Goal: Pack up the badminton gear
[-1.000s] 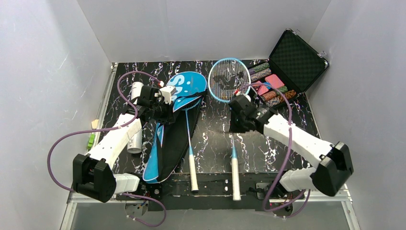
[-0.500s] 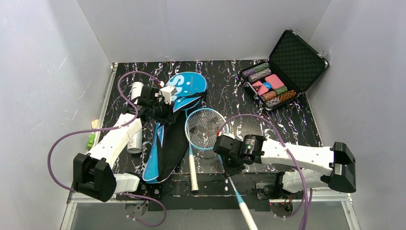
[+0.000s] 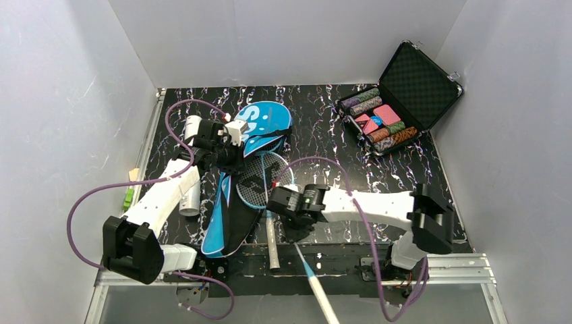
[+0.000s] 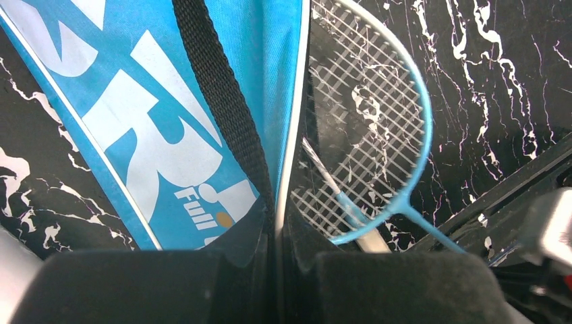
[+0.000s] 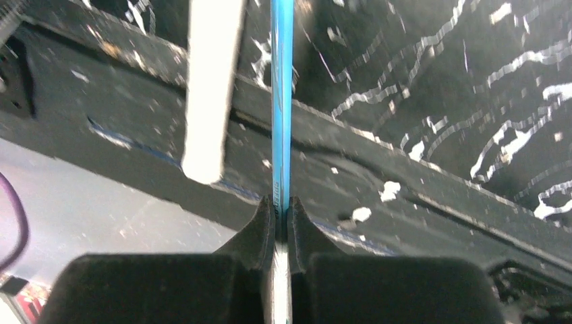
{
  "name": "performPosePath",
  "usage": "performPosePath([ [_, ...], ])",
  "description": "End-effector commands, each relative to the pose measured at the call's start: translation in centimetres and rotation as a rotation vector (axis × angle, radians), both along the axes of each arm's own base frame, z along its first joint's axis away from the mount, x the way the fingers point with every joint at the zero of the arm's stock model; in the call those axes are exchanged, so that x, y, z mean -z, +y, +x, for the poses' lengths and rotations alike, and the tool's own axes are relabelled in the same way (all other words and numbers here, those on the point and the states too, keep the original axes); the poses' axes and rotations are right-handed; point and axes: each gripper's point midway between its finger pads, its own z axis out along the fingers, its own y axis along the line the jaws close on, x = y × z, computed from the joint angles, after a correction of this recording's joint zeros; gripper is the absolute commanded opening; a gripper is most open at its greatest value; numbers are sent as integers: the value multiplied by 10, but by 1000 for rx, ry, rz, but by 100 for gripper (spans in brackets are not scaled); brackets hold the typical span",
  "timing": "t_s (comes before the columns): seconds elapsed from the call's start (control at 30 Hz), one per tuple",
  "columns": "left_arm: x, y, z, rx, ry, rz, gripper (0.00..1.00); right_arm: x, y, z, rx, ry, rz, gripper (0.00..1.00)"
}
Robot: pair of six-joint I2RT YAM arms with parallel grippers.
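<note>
Now right gripper (image 5: 281, 209) clamps racket (image 5: 280, 101) shaft, head at bag (image 4: 168, 121), handle past marbled table (image 3: 405, 169) edge; left gripper (image 4: 278, 229) pinches bag.

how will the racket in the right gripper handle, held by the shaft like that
Probably light: the right gripper holds the racket by its thin shaft alone. It may pivot in that narrow pinch, since head and handle stick out far either side. The strung head might snag on the bag edge if pushed.
</note>
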Motion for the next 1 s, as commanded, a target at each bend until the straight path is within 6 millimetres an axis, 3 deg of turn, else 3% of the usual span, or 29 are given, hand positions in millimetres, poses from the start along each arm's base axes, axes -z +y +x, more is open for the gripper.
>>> performPosePath([
  [0.0,-30,-8,8,13,-71,-47,0,-17,49,38,-3,-92,118,1],
  [0.27,-34,-9,7,26,-71,-49,0,-18,85,108,109,-150,184,1],
  [0.53,-35,-11,3,40,-61,-61,0,-9,125,158,129,-200,244,1],
  [0.73,-36,-15,0,56,-44,-82,0,3,129,188,213,-250,278,1],
  [0.97,-28,-29,-3,59,25,-128,0,1,134,212,302,-277,304,1],
])
